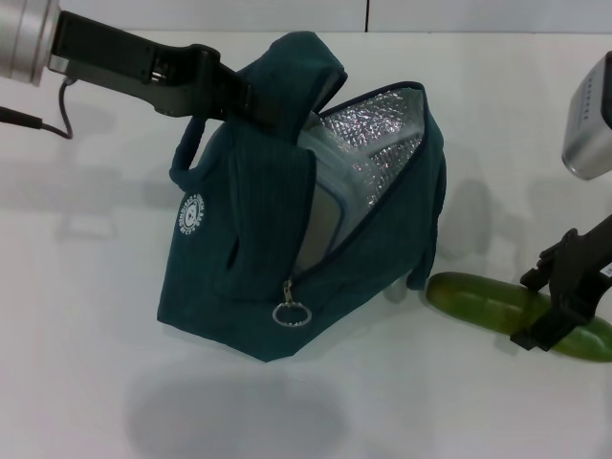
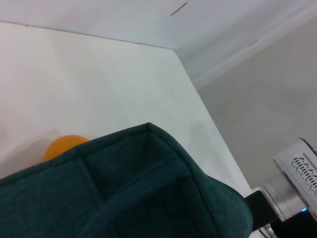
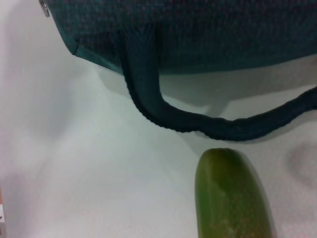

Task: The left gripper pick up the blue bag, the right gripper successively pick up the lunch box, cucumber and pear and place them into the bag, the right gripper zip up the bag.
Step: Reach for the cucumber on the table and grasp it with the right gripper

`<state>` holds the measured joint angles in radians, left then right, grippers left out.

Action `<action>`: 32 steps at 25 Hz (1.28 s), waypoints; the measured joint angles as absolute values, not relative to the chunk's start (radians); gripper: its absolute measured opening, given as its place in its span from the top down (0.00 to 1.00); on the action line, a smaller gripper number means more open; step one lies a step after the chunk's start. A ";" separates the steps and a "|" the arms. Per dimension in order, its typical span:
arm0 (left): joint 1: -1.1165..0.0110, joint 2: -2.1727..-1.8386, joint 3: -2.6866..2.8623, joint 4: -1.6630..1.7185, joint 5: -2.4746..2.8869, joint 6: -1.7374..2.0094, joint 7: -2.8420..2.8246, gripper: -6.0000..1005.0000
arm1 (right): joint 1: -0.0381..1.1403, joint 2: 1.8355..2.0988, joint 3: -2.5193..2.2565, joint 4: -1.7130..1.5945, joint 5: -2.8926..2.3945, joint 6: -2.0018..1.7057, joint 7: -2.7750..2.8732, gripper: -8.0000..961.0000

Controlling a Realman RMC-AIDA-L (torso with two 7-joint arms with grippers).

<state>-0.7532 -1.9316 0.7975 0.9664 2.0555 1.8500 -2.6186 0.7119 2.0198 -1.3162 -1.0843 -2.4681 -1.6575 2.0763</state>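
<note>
Head view, worktop [image 1: 86, 382], white. Blue bag [image 1: 287, 229]: standing on the worktop at centre, mouth unzipped and gaping toward the robot's right, silver foil lining [image 1: 382, 124] exposed. Ring zipper pull [image 1: 291, 313] hangs at the low end of the opening; round white logo [image 1: 192, 214] on the side facing the robot's left.

Lunch box [image 1: 335, 206]: inside the bag, standing on edge, only its clear wall and rim showing through the opening.

Left claw [image 1: 234, 94]: reaches in from the robot's left at the top of the bag, closed on a bunched fold of the bag's upper fabric, holding that edge raised.

Cucumber [image 1: 516, 316]: lying flat on the worktop just beside the bag's right-hand base, near end almost under the drooping bag handle [image 3: 173, 116].

Right claw [image 1: 557, 304]: low over the far half of the cucumber, black fingers straddling it; whether they press on it or stand apart cannot be told.

Left wrist view. Pear [image 2: 64, 147]: orange, on the worktop behind the bag's top edge, mostly hidden by the fabric.

Right wrist view. Cucumber tip lies close to the looped handle, a narrow strip of worktop between them.
</note>
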 joint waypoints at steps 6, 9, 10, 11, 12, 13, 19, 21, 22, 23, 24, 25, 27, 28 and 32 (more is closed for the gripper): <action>-0.753 -1.932 0.798 0.966 2.056 1.851 -2.618 0.95 | 0.717 2.020 -1.334 -1.054 -2.467 -1.634 2.075 0.11; -0.753 -1.933 0.798 0.966 2.056 1.851 -2.618 0.95 | 0.717 2.021 -1.336 -1.052 -2.466 -1.631 2.074 0.11; -0.753 -1.933 0.798 0.966 2.056 1.852 -2.618 0.95 | 0.717 2.021 -1.337 -1.051 -2.466 -1.631 2.074 0.11; -0.753 -1.933 0.798 0.966 2.056 1.852 -2.618 0.95 | 0.717 2.021 -1.337 -1.051 -2.466 -1.631 2.074 0.11; -0.753 -1.933 0.798 0.966 2.056 1.852 -2.618 0.95 | 0.717 2.021 -1.337 -1.051 -2.466 -1.630 2.074 0.11; -0.753 -1.933 0.798 0.966 2.056 1.852 -2.617 0.95 | 0.717 2.021 -1.337 -1.051 -2.467 -1.630 2.073 0.11; -0.753 -1.933 0.798 0.966 2.056 1.852 -2.615 0.95 | 0.716 2.020 -1.357 -1.051 -2.473 -1.618 2.069 0.11; -0.753 -1.933 0.798 0.966 2.056 1.852 -2.615 0.95 | 0.716 2.019 -1.365 -1.051 -2.474 -1.614 2.069 0.11; -0.753 -1.933 0.798 0.966 2.056 1.852 -2.615 0.95 | 0.716 2.019 -1.365 -1.051 -2.474 -1.613 2.069 0.11; -0.753 -1.933 0.798 0.966 2.056 1.852 -2.615 0.95 | 0.716 2.019 -1.366 -1.051 -2.475 -1.613 2.069 0.11; -0.754 -1.933 0.798 0.966 2.056 1.852 -2.615 0.95 | 0.716 2.019 -1.366 -1.051 -2.475 -1.612 2.069 0.11; -0.754 -1.933 0.798 0.966 2.056 1.852 -2.615 0.95 | 0.716 2.019 -1.366 -1.051 -2.475 -1.610 2.069 0.11; -0.754 -1.933 0.798 0.966 2.056 1.852 -2.615 0.95 | 0.716 2.018 -1.367 -1.051 -2.476 -1.607 2.069 0.11; -0.754 -1.933 0.798 0.966 2.056 1.852 -2.615 0.95 | 0.716 2.018 -1.368 -1.051 -2.476 -1.607 2.069 0.11; -0.755 -1.933 0.798 0.966 2.055 1.851 -2.614 0.95 | 0.716 2.017 -1.386 -1.051 -2.479 -1.603 2.069 0.11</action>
